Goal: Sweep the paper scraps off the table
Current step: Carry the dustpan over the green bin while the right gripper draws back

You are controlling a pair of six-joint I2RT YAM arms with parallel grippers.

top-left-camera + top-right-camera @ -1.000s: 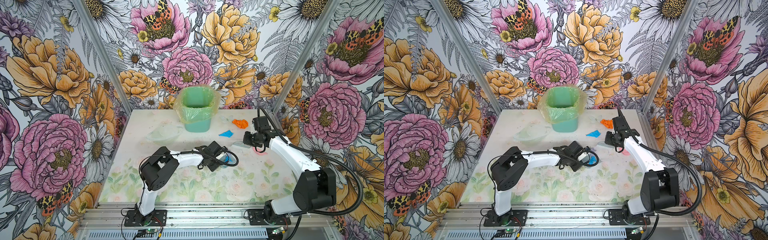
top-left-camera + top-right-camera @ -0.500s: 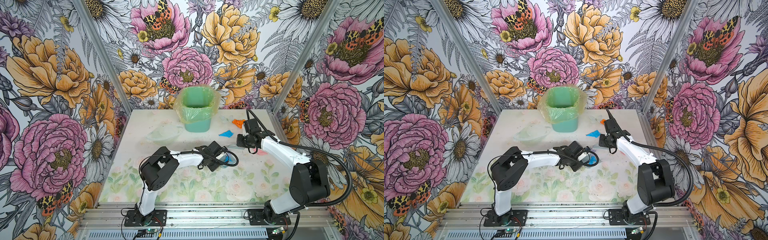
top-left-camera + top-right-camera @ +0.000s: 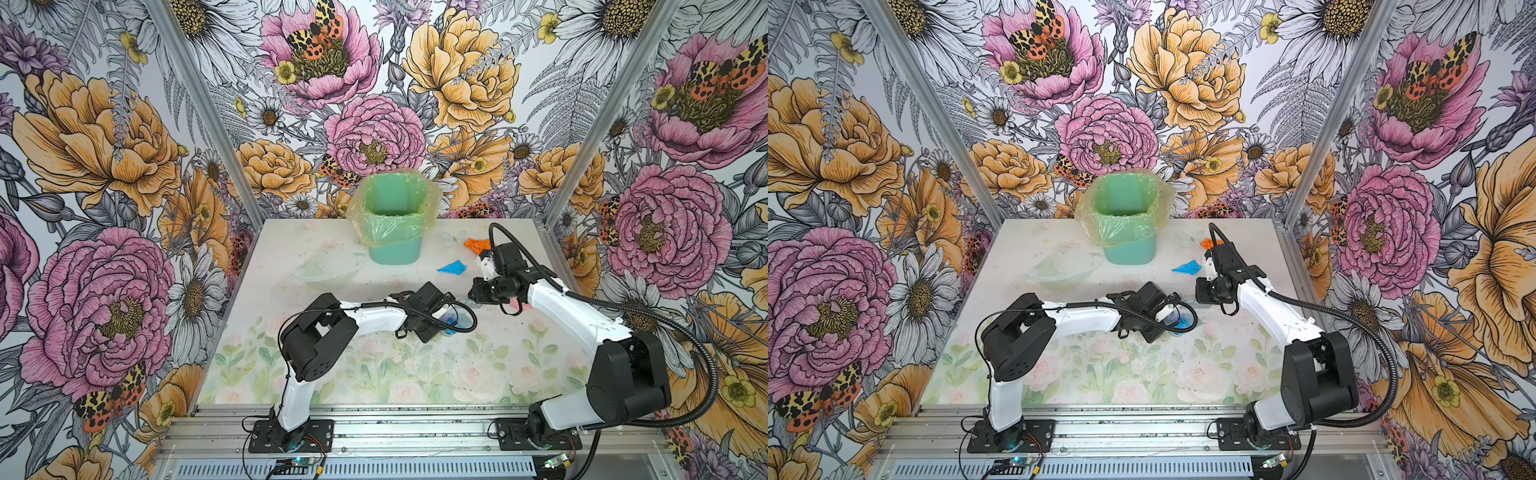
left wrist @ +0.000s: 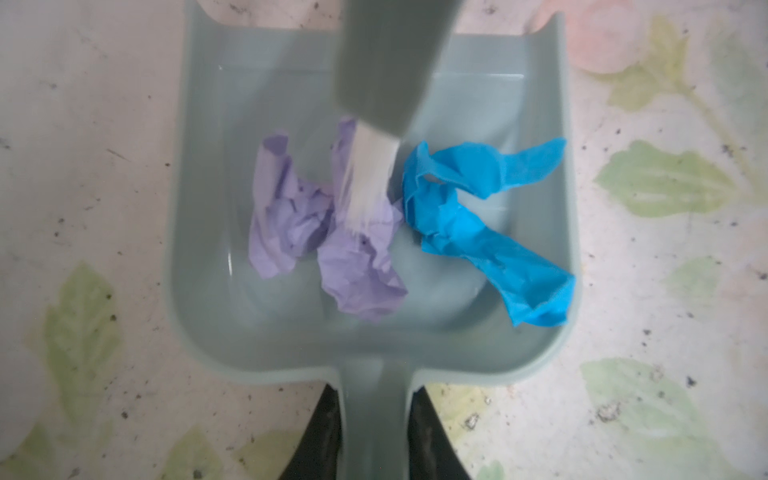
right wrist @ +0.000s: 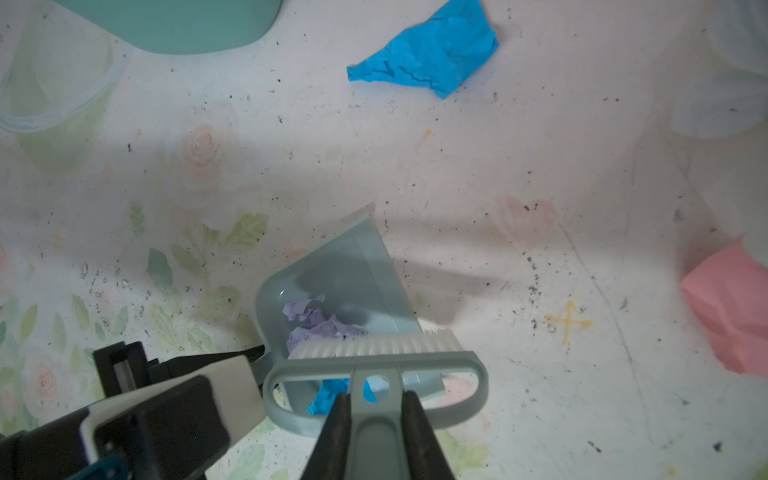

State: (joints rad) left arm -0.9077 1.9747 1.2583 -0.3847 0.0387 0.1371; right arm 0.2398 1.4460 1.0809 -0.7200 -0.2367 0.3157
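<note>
My left gripper [image 4: 376,415] is shut on the handle of the grey-blue dustpan [image 4: 249,332], which lies flat on the table [image 3: 374,374]. Purple paper scraps [image 4: 357,266] and a blue one [image 4: 478,220] lie inside the pan. My right gripper [image 5: 376,405] is shut on the handle of the matching brush [image 5: 374,361], whose white bristles reach into the pan over the purple scraps. On the table beyond the pan lie a loose blue scrap [image 3: 452,268] and an orange scrap [image 3: 478,245]. A pink scrap [image 5: 731,307] lies by the right arm.
A green bin [image 3: 395,224] lined with a yellowish bag stands at the back middle. A clear plastic bowl [image 3: 326,270] lies to its front left. Floral walls close in the left, back and right. Metal rails run along the front edge.
The right arm has swung the brush from near the orange scrap forward and left to the dustpan. The left arm and the dustpan have not moved.
</note>
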